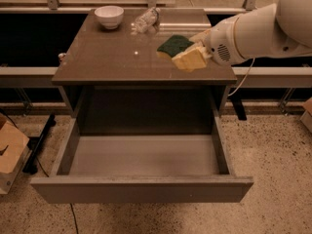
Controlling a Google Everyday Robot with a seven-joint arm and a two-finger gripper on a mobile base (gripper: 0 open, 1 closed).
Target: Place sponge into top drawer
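Your gripper (199, 51) is clamped on the sponge (176, 47), right of centre above the table (112, 57). Carry it down-frame clear of the table's front edge, then go low inside the open drawer (146, 156) before releasing.

I see a white bowl (108, 16) and a clear bottle (145, 19) at the back of the tabletop (112, 57). A cardboard box (9, 150) sits on the floor. My hand (197, 50) hangs over the right front.
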